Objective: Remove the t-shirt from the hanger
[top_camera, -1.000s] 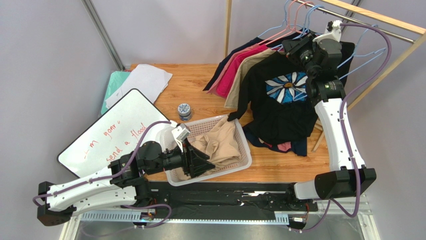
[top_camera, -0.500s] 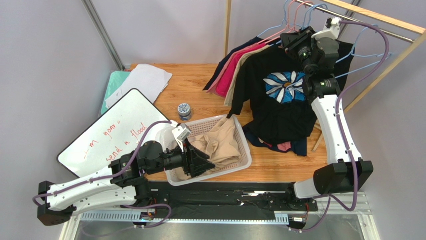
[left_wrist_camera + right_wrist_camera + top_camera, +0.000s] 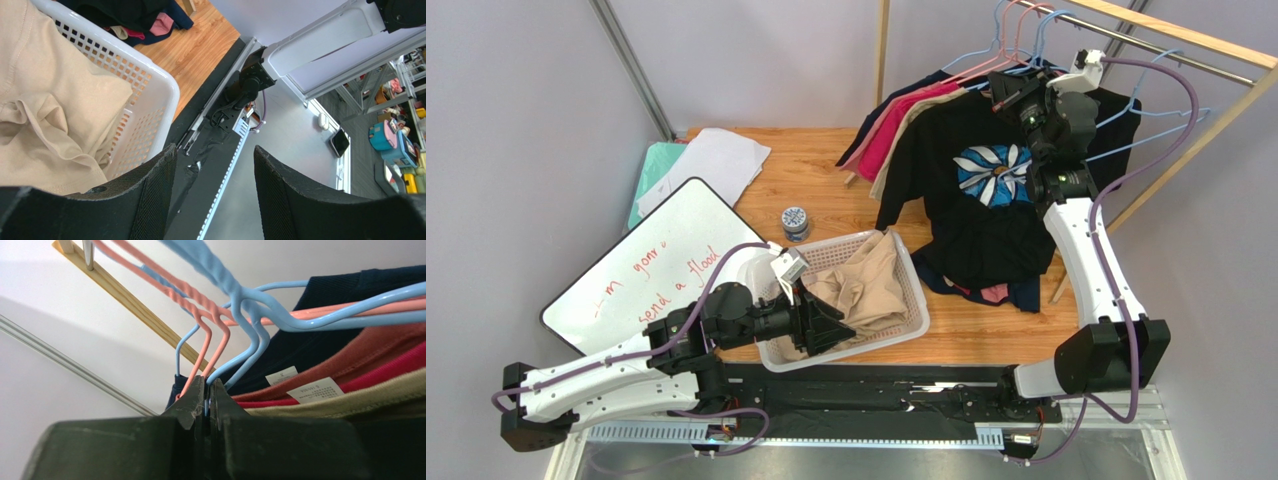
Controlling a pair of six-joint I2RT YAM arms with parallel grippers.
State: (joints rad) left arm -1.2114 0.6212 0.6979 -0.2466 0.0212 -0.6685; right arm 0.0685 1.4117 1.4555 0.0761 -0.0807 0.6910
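Note:
A black t-shirt (image 3: 986,205) with a blue and white flower print hangs on a light blue hanger (image 3: 240,352) at the front of the rack. My right gripper (image 3: 1011,90) is up at the shirt's collar and shut on that hanger's wire; in the right wrist view the gripper (image 3: 207,390) has its jaws pressed together with the blue wire between them. My left gripper (image 3: 831,325) is open and empty, low over the near edge of the white basket (image 3: 916,300). It shows in the left wrist view (image 3: 215,155) with its jaws wide apart.
Olive, red, pink and navy shirts (image 3: 896,125) hang behind on pink and blue hangers from a metal rail (image 3: 1176,35). The basket holds a beige garment (image 3: 866,285). A whiteboard (image 3: 641,265), papers (image 3: 711,160) and a small tin (image 3: 795,221) lie at left.
My right gripper has barely moved, and the black shirt hangs about where it did. The left arm has not moved.

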